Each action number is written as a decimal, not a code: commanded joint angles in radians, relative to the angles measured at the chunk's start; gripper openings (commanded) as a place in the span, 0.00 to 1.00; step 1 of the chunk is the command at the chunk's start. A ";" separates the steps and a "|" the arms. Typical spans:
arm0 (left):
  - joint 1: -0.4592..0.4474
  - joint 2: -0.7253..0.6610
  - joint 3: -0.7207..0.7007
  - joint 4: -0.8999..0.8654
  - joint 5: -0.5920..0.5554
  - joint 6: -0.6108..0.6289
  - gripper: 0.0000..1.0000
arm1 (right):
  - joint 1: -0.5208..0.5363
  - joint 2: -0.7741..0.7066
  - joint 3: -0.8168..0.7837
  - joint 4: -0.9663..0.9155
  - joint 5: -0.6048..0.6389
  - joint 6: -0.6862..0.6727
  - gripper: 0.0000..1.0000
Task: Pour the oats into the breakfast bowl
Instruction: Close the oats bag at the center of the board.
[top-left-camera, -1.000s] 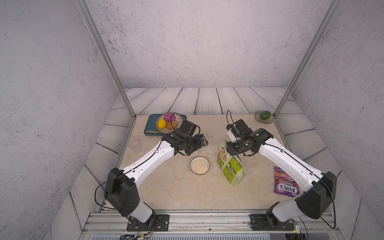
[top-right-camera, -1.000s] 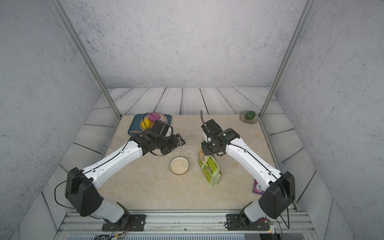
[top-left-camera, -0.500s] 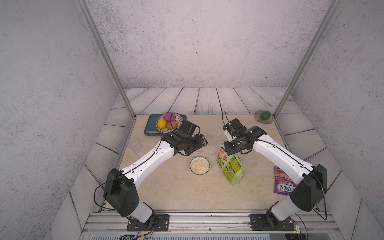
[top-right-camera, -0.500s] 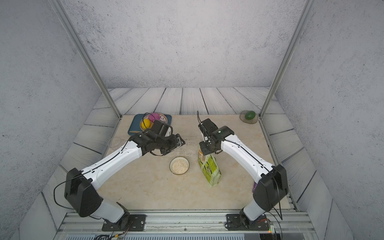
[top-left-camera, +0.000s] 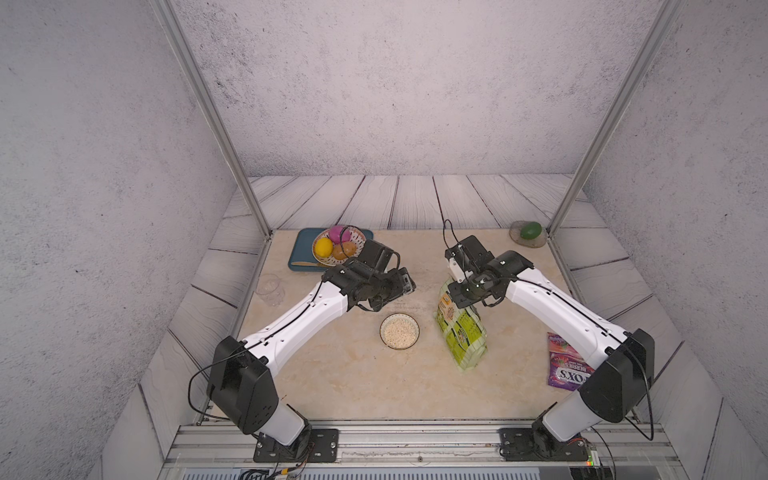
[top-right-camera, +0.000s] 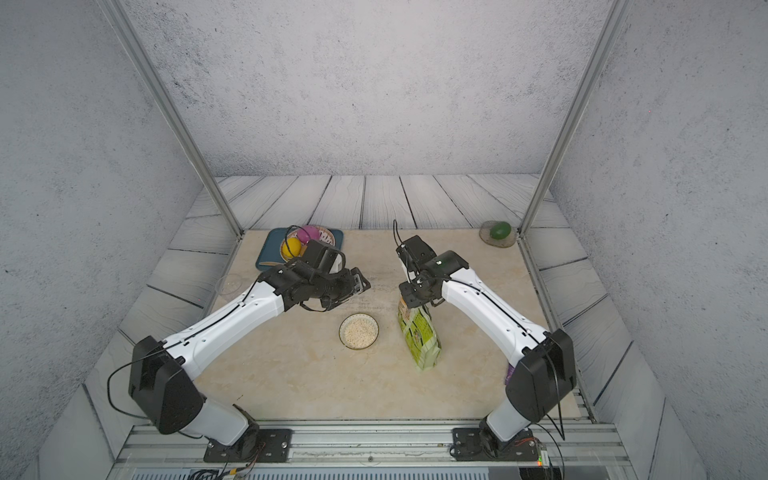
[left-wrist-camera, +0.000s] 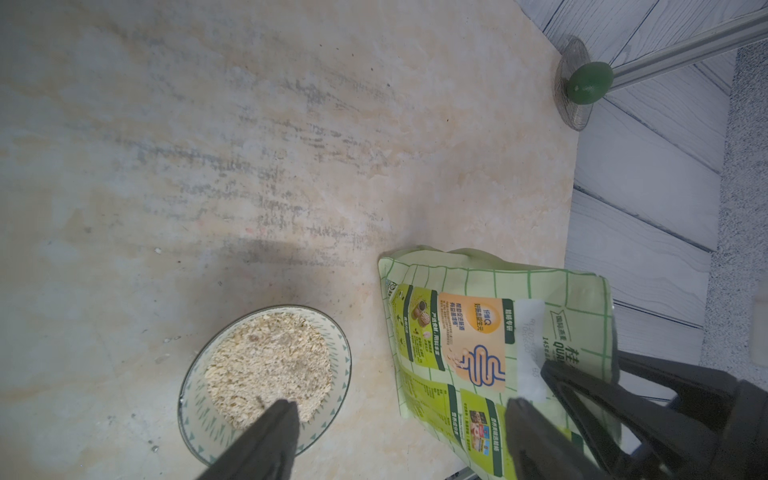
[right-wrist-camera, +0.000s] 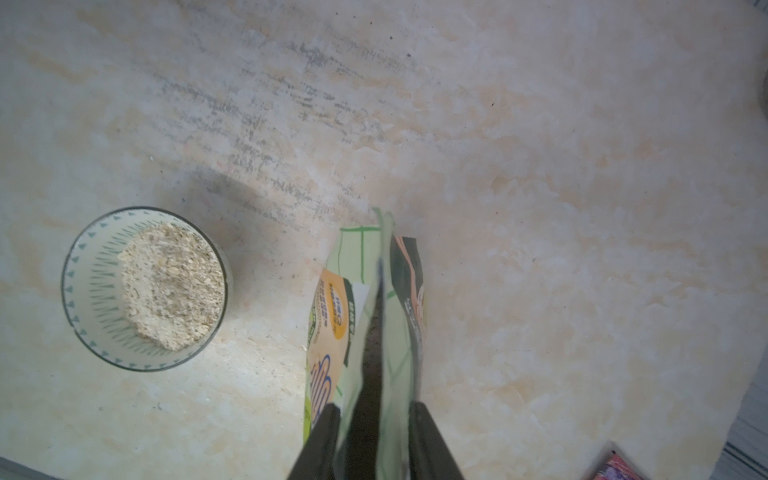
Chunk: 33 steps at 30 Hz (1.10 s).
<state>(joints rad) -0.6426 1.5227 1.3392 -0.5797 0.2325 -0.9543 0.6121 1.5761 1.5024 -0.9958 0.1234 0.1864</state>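
Oats (right-wrist-camera: 174, 286) lie heaped in the breakfast bowl (right-wrist-camera: 89, 291), which stands on the worktop (top-left-camera: 332, 374) just beside the lime-green pouch (top-left-camera: 461, 332). The pouch stands upright on its base, mouth gaping upward, apart from the bowl.

Compare with a second ago: the bowl, its fill and the pouch have kept their places. Only the right arm has moved. Its elbow has swung toward the centre, and the wrist has shifted slightly over the pouch top. The left arm has not moved.

Right hand (right-wrist-camera: 376, 411): the fingers stand apart, one on each side of the pouch's open top. You cannot tell from the views whether they press the panels or merely flank them.

Left hand (left-wrist-camera: 401, 405): released, fingers spread wide, empty, hovering above the worktop near the bowl.

Treat the pour as very likely done: flakes are in the bowl and the pouch is set down. A few stray flakes (left-wrist-camera: 158, 250) lie on the worktop around the bowl. Expect the remaining step to be a clean withdrawal of the right hand. A snagged panel could tip the pouch toward the bowl.
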 joint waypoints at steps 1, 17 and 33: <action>-0.005 -0.026 0.014 -0.016 -0.002 -0.002 0.83 | -0.002 0.027 0.044 0.006 0.005 -0.022 0.32; -0.006 -0.060 -0.012 -0.020 -0.018 -0.006 0.83 | -0.003 0.081 0.190 -0.030 0.000 -0.040 0.00; -0.005 -0.061 -0.009 -0.017 -0.010 -0.009 0.83 | -0.002 0.007 0.052 -0.177 -0.053 0.013 0.39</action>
<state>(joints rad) -0.6426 1.4799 1.3361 -0.5808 0.2256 -0.9657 0.6121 1.6073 1.5562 -1.1370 0.0929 0.1841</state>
